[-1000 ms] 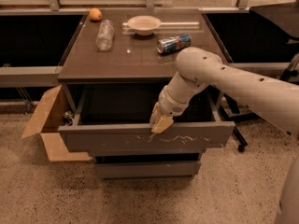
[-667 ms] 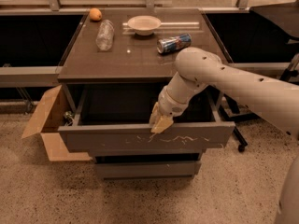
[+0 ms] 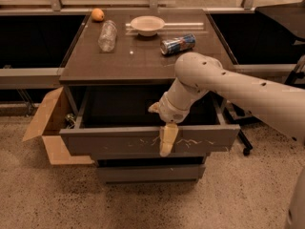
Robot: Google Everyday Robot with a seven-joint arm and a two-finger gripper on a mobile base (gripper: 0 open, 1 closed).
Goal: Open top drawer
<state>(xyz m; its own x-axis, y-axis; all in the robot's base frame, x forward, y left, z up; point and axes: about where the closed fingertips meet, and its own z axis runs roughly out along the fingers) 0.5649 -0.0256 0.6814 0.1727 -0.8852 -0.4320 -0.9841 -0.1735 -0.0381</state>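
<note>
Camera view shows you the top drawer (image 3: 114, 141) pulled well out of the cabinet. Its scratched front stands forward of the two narrower drawers (image 3: 147, 173) beneath it, and its inside is open to sight. Against a second ago its front sits in almost the same place, so the pull looks finished or nearly so. What has shifted is the gripper (image 3: 167, 140), now hanging a little lower over the middle of the drawer's front, touching it or just beside it. It is open. Treat the task as all but done: you likely need only lift clear without nudging the drawer back in. Behind and above the drawer, the cabinet top (image 3: 143, 66) carries a can (image 3: 177, 44), a bowl (image 3: 147, 25), a bottle (image 3: 107, 35) and an orange (image 3: 97, 14). Left of the drawer lies a cardboard box (image 3: 45, 118).
</note>
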